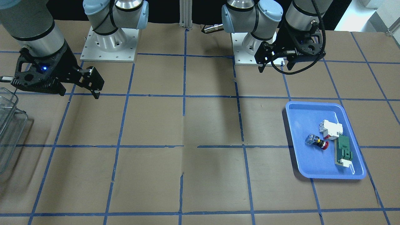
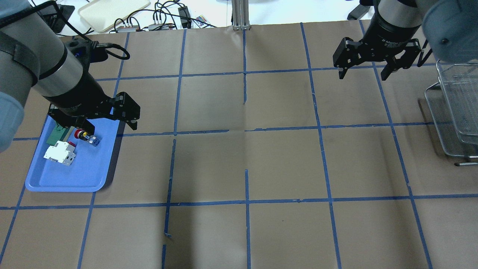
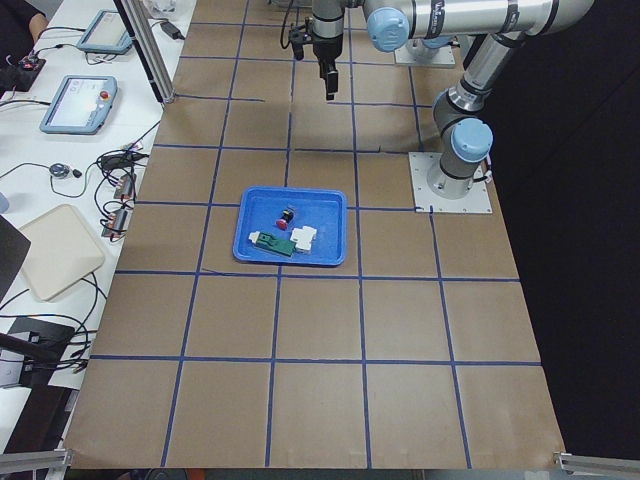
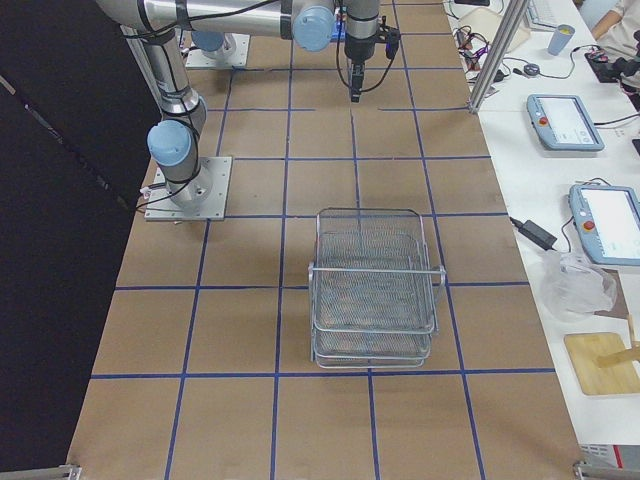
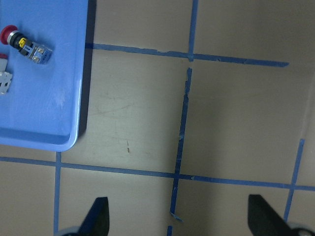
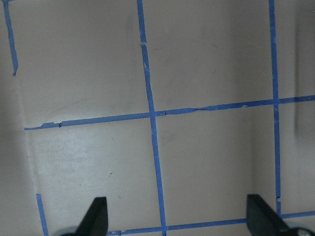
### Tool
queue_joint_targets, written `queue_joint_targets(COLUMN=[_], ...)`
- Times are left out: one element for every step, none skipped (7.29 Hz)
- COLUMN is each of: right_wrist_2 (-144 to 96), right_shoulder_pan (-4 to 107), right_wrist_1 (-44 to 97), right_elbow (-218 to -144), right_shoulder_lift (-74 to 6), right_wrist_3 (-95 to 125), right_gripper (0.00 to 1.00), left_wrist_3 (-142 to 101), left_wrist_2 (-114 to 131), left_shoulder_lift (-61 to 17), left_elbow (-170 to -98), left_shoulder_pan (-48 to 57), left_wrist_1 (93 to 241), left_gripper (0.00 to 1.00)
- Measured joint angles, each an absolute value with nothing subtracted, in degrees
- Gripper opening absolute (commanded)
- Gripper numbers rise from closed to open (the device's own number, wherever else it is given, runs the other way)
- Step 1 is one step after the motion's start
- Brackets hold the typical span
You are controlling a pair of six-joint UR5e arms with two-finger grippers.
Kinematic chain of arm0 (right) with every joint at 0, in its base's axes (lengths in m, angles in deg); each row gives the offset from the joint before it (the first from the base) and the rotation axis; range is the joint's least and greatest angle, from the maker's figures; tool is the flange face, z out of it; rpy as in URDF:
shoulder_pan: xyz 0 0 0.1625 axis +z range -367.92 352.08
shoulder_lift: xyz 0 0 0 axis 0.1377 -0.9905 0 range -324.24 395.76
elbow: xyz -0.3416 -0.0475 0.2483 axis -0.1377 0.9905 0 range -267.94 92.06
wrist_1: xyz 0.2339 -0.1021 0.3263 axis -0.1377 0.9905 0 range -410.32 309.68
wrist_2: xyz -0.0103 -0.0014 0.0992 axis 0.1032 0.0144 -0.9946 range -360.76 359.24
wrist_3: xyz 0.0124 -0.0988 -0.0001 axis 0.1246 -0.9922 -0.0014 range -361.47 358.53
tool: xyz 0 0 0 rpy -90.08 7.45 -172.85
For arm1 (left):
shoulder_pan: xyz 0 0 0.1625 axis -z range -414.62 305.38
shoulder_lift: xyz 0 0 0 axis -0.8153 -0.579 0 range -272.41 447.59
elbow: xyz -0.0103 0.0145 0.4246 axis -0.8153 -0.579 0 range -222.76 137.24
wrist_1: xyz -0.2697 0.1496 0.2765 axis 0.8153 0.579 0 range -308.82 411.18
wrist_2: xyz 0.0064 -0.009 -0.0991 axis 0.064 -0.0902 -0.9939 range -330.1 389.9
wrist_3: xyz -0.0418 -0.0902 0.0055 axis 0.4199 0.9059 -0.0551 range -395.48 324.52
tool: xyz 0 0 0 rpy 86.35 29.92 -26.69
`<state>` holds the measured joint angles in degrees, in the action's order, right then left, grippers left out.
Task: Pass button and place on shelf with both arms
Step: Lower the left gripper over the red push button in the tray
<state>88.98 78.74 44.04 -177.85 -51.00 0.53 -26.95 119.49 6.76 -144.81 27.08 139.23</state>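
1. One blue tray (image 2: 86,172) sits on the table (image 2: 283,157) at the left of the overhead view, and three parts lie in it.
2. One button (image 2: 85,136) lies on its side in the tray. Its red head points toward the tray's left side and its clear block toward the right side. Neither tool touches it.
3. One white block (image 2: 59,153) and one green part (image 2: 56,134) lie close beside the button. In the front view a narrow gap separates the button from them. The block and the green part look end to end, seemingly touching.
4. There are two arms. The left arm (image 2: 56,71) hangs beside the tray, and the right arm (image 2: 396,15) comes in at the far right.
5. The left tool (image 1: 275,66) hangs above the table with its jaws spread wide and nothing between them. Its wrist view shows both fingertips over bare table just beside the tray's edge, with the button up in the corner of that view.
6. The right tool (image 2: 362,76) also hangs above bare table, jaws wide apart and gripping nothing. It is near the shelf but apart from it.
7. One shelf (image 4: 375,300), a tiered see-through rack, stands at the table's right end, well apart from the button.
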Motion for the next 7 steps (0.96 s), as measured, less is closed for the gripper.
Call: queue_joint_targets(right_wrist_2=[89.0, 89.0, 89.0, 89.0, 89.0, 89.0, 89.0], right_shoulder_pan=[78.7, 78.7, 78.7, 78.7, 78.8, 78.8, 78.8], right_wrist_1=[44.1, 44.1, 44.1, 44.2, 44.6, 45.0, 45.2], right_elbow=[-177.8, -177.8, -177.8, -177.9, -177.9, -178.0, -178.2], right_shoulder_lift=[-51.0, -50.9, -50.9, -50.9, -50.8, -50.8, -50.9], right_wrist_3=[0.5, 0.5, 0.5, 0.6, 0.6, 0.6, 0.6], right_gripper=[1.00, 1.00, 1.00, 1.00, 1.00, 1.00, 1.00], left_wrist_3=[-22.6, -17.8, -14.9, -13.4, -12.8, -11.7, -9.1], left_wrist_2=[119.3, 118.2, 116.2, 114.7, 113.3, 111.9, 111.3], left_shoulder_lift=[6.3, 5.5, 4.2, 2.1, -0.5, -3.5, -7.0], left_elbow=[-145.0, -145.2, -145.7, -146.5, -147.1, -147.4, -147.5], left_shoulder_pan=[23.2, 18.5, 13.3, 7.8, 3.1, 0.4, -0.7], left_wrist_1=[138.3, 137.2, 136.0, 134.4, 132.4, 130.2, 126.8], left_gripper=[1.00, 1.00, 1.00, 1.00, 1.00, 1.00, 1.00])
